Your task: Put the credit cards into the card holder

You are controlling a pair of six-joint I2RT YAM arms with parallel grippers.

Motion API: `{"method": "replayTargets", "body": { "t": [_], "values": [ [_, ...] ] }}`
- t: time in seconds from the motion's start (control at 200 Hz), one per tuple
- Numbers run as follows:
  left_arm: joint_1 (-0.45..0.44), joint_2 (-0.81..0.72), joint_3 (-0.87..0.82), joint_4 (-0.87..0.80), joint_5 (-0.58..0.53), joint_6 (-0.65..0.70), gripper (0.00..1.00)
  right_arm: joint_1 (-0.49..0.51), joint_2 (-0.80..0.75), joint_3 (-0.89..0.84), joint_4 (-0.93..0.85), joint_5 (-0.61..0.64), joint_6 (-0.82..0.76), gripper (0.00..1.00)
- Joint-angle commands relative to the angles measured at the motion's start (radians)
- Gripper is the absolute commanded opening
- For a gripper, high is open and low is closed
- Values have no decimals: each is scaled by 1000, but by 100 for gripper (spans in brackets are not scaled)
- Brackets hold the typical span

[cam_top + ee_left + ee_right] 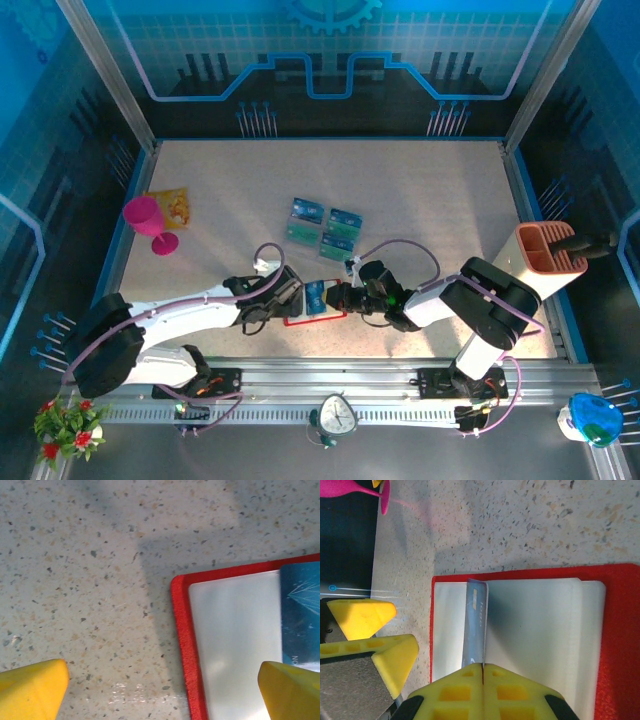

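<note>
Red card holder lies open and flat on the table at the near edge, between my two arms, clear pockets facing up.

Right gripper: jaws pinched shut on one blue card, held on edge over a clear pocket. Cannot tell whether its edge has found the slot.

Left gripper: jaws spread wide, holding nothing, straddling a corner of the holder. One finger sits over the pocket; contact unclear.

Farther out, near the table's middle, four cards lie flat in a tight block.

Beyond them to the left stand a pink goblet and a yellow packet. A brown organizer stands at the right edge.

Judgement: first card is being inserted. No card is seated in the pockets I can see. Four cards are left to fetch.
</note>
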Motion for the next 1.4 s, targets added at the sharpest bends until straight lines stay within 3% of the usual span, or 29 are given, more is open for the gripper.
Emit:
{"method": "replayTargets", "body": {
  "t": [0.0, 0.31, 0.615, 1.391],
  "values": [
    [-10, 28, 11, 16, 30, 38, 98, 0, -23, -11, -29, 14, -9, 0],
    [-27, 127, -17, 2, 8, 5, 98, -38, -68, -4, -58, -14, -23, 0],
    [-27, 108, -43, -11, -15, -31, 97, -73, -137, 29, -136, -27, -63, 0],
    [-28, 83, -60, -8, -16, -33, 97, -35, 15, 63, -44, -32, -44, 0]
  ]
}}
